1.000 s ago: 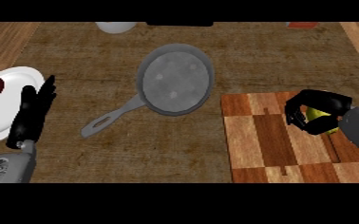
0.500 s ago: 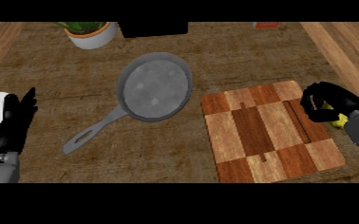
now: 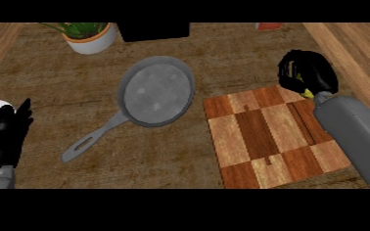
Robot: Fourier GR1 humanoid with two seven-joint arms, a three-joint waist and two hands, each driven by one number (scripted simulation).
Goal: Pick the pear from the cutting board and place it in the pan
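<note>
Yellow-green slivers of the pear (image 3: 295, 68) show between the curled black fingers of the right hand (image 3: 309, 73), which grips it above the far right corner of the wooden cutting board (image 3: 271, 134). The grey pan (image 3: 155, 91) sits left of the board, handle pointing near-left. The left hand (image 3: 14, 129) rests open at the left edge.

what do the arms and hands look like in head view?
Right forearm: smooth grey, rounded shell, ending in a black right hand. Left hand at the left edge is also black, with a bit of grey forearm below it. No cables, markings or sleeves visible.
</note>
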